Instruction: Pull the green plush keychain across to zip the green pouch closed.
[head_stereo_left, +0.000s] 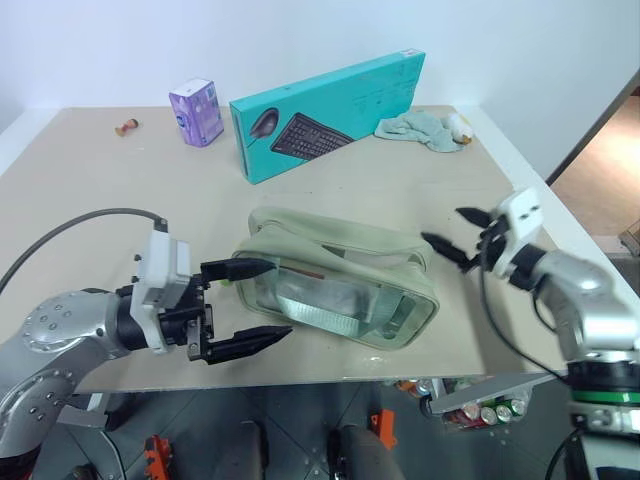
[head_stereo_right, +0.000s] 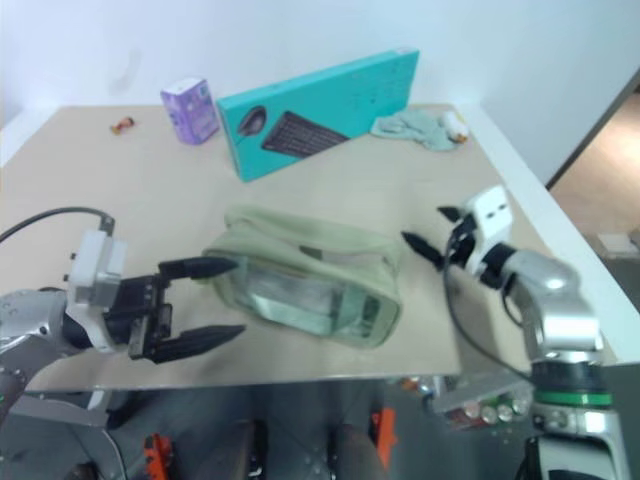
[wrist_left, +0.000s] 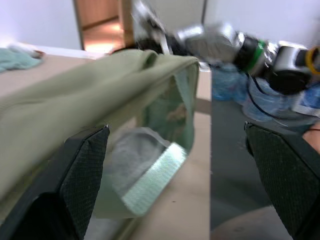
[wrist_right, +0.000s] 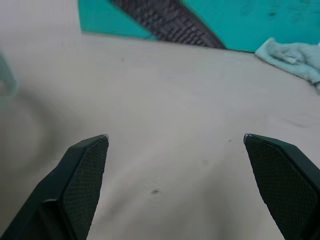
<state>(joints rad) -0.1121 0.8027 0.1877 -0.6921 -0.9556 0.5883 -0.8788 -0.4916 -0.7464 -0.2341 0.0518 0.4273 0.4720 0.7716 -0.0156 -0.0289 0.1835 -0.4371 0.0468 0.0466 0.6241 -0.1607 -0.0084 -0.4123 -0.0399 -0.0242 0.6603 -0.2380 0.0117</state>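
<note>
— Pictured near the front edge of the beige table (head_stereo_left: 90, 160): boxy pale sage fabric pouch with clear plastic side panels (head_stereo_left: 340, 285), flanked by two grippers. Fuzzy lime-green plush keychain not made out anywhere on it.

— Step in hand?

— Approach only, by the look of it. Left gripper (head_stereo_left: 247, 303) spread wide at the pouch's left end, holding nothing. Right gripper (head_stereo_left: 462, 233) equally wide, empty, just off the right end.

— Next move?

— Probably locating the charm along the top seam, steadying one end, then pinching and drawing across.

— Beyond?

— Teal cardboard keyboard box (head_stereo_left: 330, 115) toward the back edge.
</note>
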